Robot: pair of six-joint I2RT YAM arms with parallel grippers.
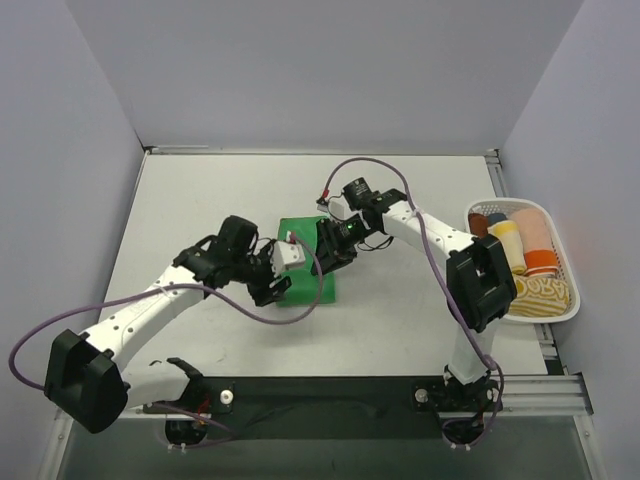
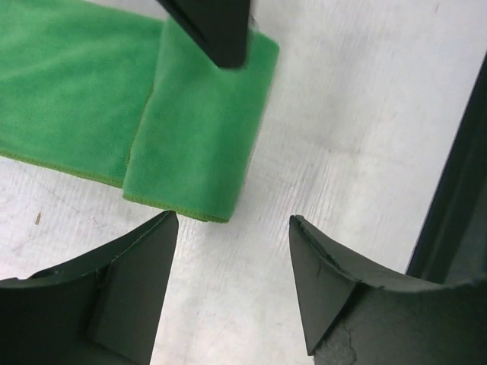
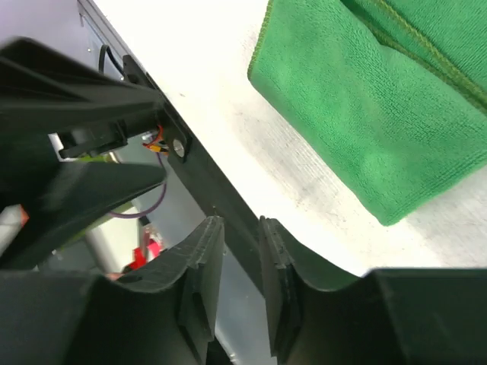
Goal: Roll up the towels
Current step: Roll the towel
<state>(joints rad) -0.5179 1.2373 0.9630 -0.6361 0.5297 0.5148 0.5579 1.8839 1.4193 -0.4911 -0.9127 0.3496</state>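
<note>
The bright green towel (image 1: 322,286) lies flat in the middle of the table, with one end folded over itself (image 2: 190,137). My left gripper (image 1: 277,286) hovers over its near left part, open and empty (image 2: 232,220), with the folded edge just ahead of its fingertips. My right gripper (image 1: 330,252) is over the towel's right part. Its jaws (image 3: 242,220) stand a narrow gap apart with nothing between them, and the towel's corner (image 3: 365,99) is beside them. Its fingers (image 2: 217,34) hover clear of the towel. A pale yellow roll (image 1: 507,245) lies in the basket.
A white slatted basket (image 1: 572,312) at the right table edge holds several rolled cloths in orange, peach and yellow. The table's dark near rail (image 3: 221,198) runs along its front edge. Grey walls close in the left, back and right sides.
</note>
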